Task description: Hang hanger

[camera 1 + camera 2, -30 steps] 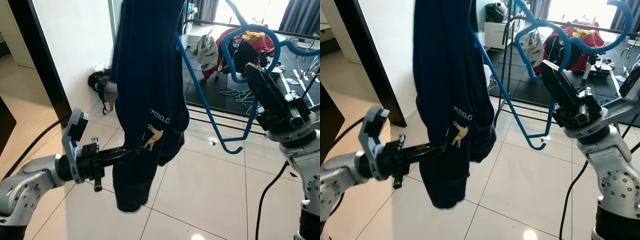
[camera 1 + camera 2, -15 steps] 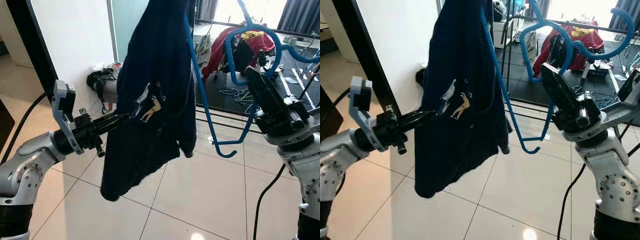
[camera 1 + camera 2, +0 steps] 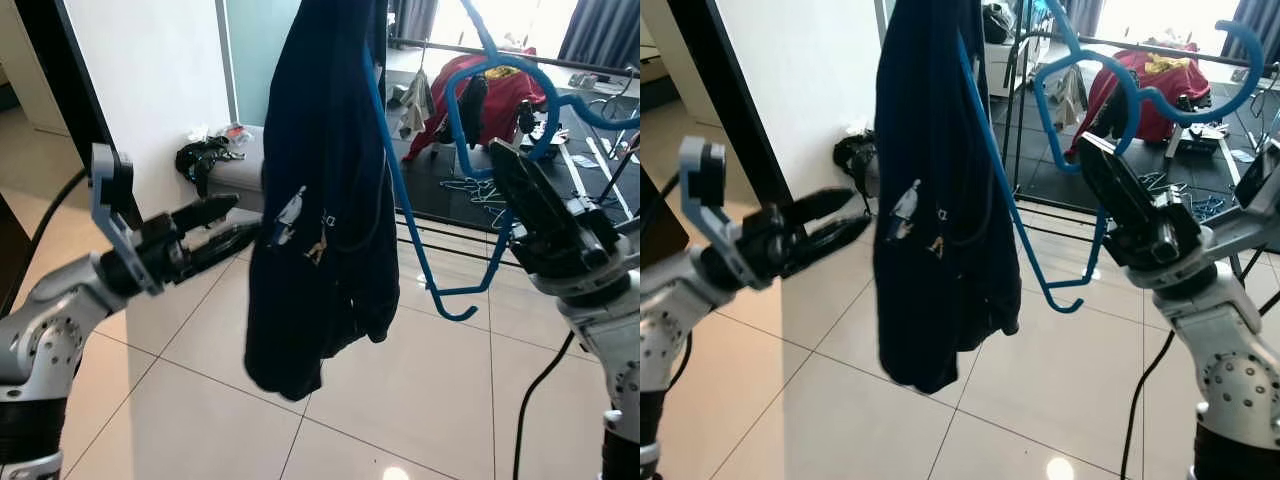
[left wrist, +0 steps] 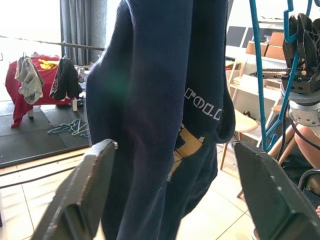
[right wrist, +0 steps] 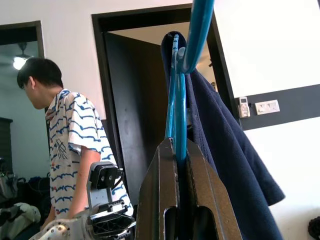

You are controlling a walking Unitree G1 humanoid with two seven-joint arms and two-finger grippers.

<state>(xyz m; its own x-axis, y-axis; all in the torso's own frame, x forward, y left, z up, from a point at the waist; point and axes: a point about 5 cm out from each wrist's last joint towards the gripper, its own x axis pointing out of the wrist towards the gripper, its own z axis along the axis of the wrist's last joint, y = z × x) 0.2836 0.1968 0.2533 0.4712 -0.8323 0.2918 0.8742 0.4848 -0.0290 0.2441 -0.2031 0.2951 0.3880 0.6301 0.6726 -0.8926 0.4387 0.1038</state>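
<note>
A navy garment [image 3: 320, 170] hangs from a blue plastic hanger [image 3: 400, 200] in mid-air before me. My right gripper [image 3: 508, 172] is shut on the hanger's curved hook part at the right; the right wrist view shows the blue hanger [image 5: 181, 120] pinched between both fingers. To the garment's left, my left gripper [image 3: 222, 222] is open, its fingertips just short of the cloth and holding nothing. In the left wrist view the garment [image 4: 150, 100] hangs between and beyond the two spread fingers [image 4: 85, 195].
A drying rack [image 3: 480, 80] with red and grey clothes stands behind on a black mat. A white wall [image 3: 150, 70] and dark door frame [image 3: 70, 100] are at left, with a black bag [image 3: 200, 155] on a low grey seat. A person [image 5: 70, 140] in a striped shirt stands nearby.
My left gripper has let go of the garment's lower part and opened. The cloth has swung back to hang straight down. The right gripper still holds the hanger.
</note>
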